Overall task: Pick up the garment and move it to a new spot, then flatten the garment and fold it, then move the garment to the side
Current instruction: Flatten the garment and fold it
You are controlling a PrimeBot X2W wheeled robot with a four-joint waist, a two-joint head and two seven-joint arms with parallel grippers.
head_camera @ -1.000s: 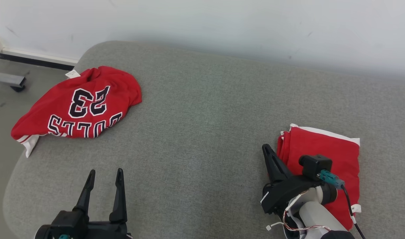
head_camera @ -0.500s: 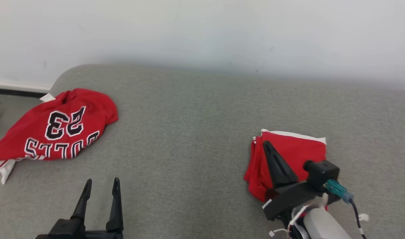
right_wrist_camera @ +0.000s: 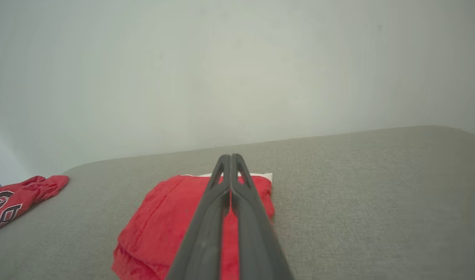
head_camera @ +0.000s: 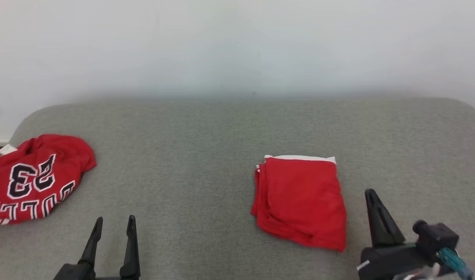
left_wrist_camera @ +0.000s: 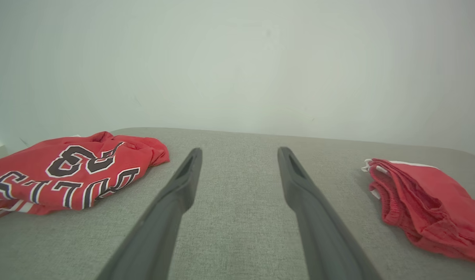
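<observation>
Both grippers are empty: left gripper point(head_camera: 115, 219) wide, right gripper point(head_camera: 371, 193) pinched together. Pushing the garment point(head_camera: 301, 198) aside with closed tips could drag its folds apart.

Cropped and covered bits
Jersey point(head_camera: 31, 179) ran off the head view's left edge, lettering cut; left gripper point(head_camera: 115, 219) and right gripper point(head_camera: 371, 193) bases were clipped at the bottom; right wrist view's pressed-together fingers point(right_wrist_camera: 212, 217) hid part of the folded garment point(right_wrist_camera: 159, 221).
</observation>
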